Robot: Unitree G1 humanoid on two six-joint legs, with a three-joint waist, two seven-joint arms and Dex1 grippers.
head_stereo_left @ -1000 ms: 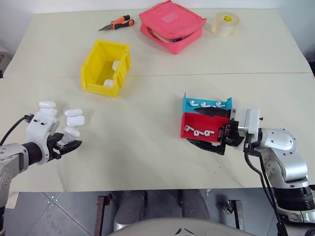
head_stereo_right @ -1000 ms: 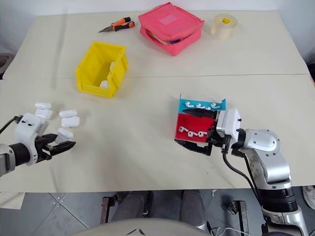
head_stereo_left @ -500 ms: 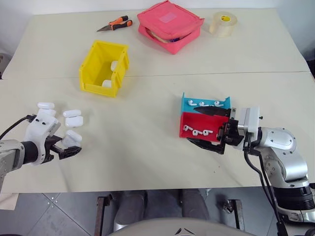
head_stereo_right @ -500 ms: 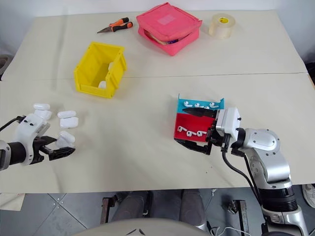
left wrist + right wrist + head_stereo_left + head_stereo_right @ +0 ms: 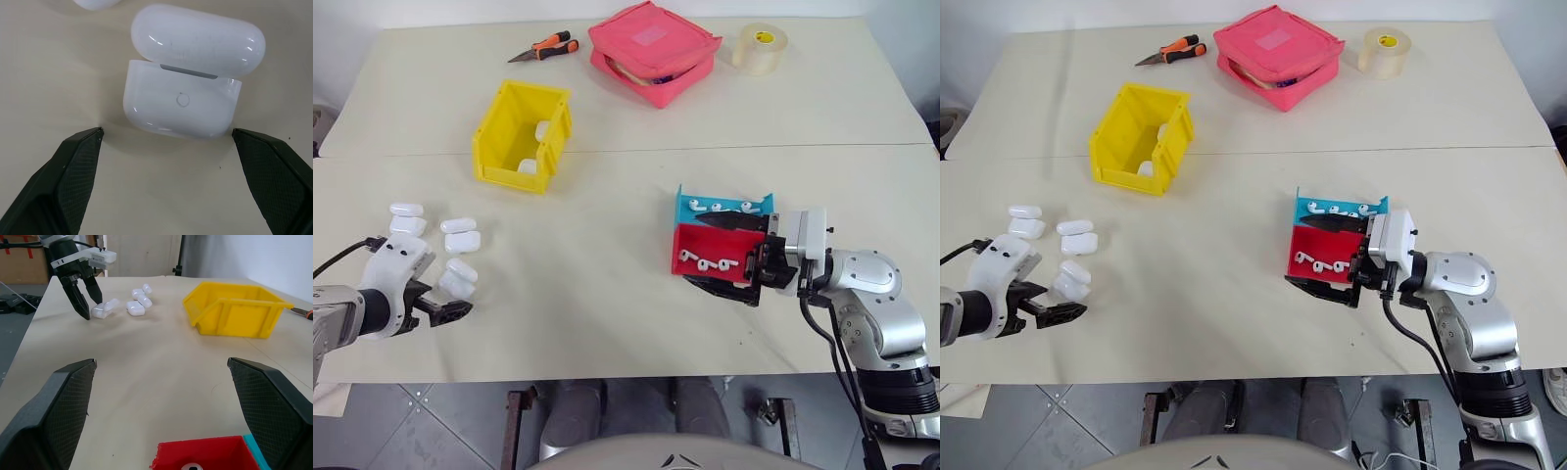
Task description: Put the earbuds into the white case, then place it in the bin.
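Bare table (image 5: pixel 607 225) lies between white case (image 5: pixel 458 278) and bin (image 5: pixel 521 134).

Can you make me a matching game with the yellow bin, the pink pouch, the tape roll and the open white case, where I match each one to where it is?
Things:
1. yellow bin
2. pink pouch
3. tape roll
4. open white case

Places:
A. lying on the table just in front of the left gripper, whose fingers are open
B. at the far edge of the table, between the orange-handled pliers and the tape roll
C. on the left half of the table, with white cases inside it
D. at the far right, beside the pink pouch

Pairs: 1-C, 2-B, 3-D, 4-A
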